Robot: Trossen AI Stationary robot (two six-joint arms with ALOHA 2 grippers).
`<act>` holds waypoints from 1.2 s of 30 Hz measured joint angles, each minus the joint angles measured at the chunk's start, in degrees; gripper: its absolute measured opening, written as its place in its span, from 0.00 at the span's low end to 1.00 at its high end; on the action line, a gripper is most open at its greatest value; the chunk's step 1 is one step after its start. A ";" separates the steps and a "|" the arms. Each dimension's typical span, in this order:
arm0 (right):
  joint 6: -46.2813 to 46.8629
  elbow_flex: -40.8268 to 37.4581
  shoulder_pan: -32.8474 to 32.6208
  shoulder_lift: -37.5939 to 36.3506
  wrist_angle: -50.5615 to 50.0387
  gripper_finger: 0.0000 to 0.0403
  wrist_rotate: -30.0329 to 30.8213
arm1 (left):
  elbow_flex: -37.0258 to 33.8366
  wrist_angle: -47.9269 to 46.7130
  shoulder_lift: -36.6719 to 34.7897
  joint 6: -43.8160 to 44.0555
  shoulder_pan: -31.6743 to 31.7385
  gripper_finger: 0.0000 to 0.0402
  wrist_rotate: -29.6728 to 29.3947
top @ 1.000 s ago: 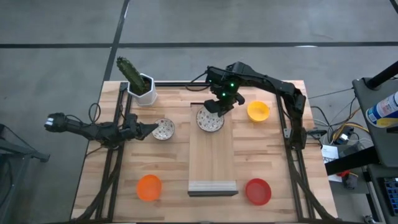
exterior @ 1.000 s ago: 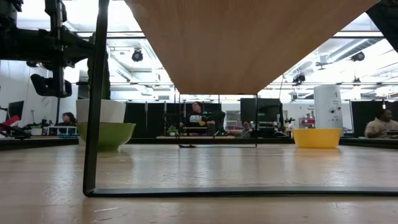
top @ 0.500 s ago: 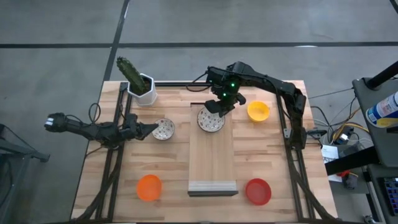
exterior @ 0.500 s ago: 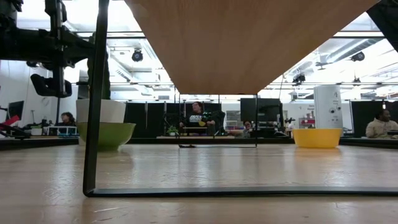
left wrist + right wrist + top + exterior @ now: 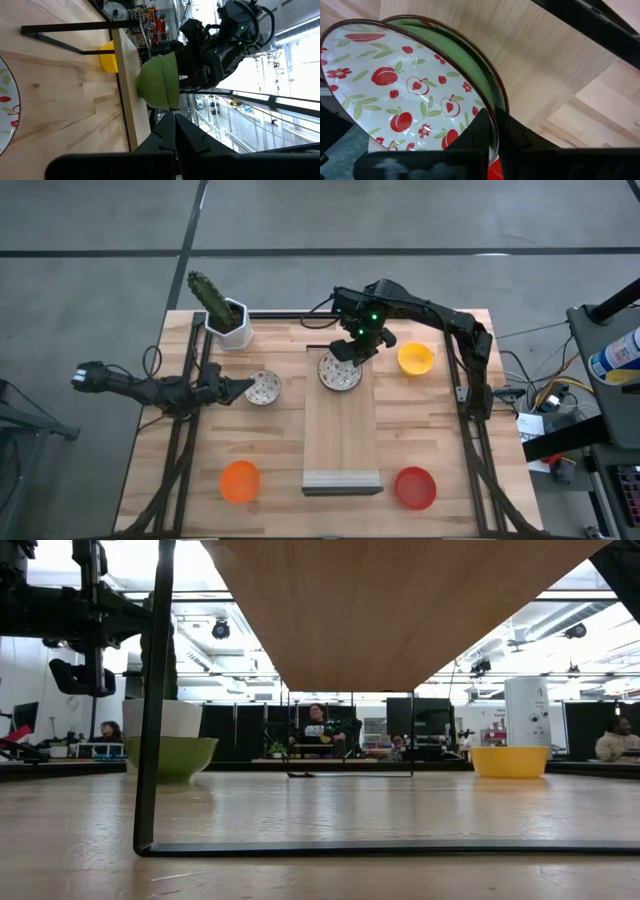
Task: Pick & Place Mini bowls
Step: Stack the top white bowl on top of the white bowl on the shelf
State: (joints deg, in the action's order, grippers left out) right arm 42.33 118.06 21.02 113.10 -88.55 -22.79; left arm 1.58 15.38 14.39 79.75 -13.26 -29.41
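On the raised wooden board (image 5: 340,430), near its far end, is a mini bowl (image 5: 338,373), white inside with red fruit and green outside (image 5: 159,82). My right gripper (image 5: 350,351) is shut on its far rim. A second patterned bowl (image 5: 263,388) sits by its base on the table (image 5: 170,758). My left gripper (image 5: 243,388) is level just to that bowl's left, shut, with its tips apart from the bowl. The yellow bowl (image 5: 414,359), orange bowl (image 5: 239,481) and red bowl (image 5: 415,486) stand on the table. My right gripper pinches the patterned bowl's rim (image 5: 487,112) on its far side, one finger inside the bowl and one outside on the green wall. The fingers come slanting down from the far side. The bowl looks tilted over the board; whether it is lifted clear, I cannot tell.
A white square cactus pot (image 5: 230,321) stands at the far left corner, behind the left bowl. The board is a raised shelf on thin black legs (image 5: 150,740) with space beneath it. The near half of the board is bare. People sit in the room beyond the table.
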 joint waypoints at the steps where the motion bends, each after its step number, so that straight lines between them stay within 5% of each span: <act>1: 0.04 0.00 0.00 0.00 0.00 0.03 0.00 | 0.00 0.00 0.00 0.00 0.00 0.01 0.00; 23: -0.08 -0.11 0.04 0.22 -1.20 0.04 -0.04 | 0.00 0.02 0.00 0.00 -0.02 0.01 0.00; 36: 0.22 0.27 -0.02 0.11 -1.62 0.26 -1.01 | 0.00 0.04 -0.01 0.28 -0.02 0.01 -0.02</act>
State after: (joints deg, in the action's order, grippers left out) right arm 42.55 118.33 20.99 113.21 -90.17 -23.79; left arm 1.58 15.42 14.38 80.03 -13.28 -29.43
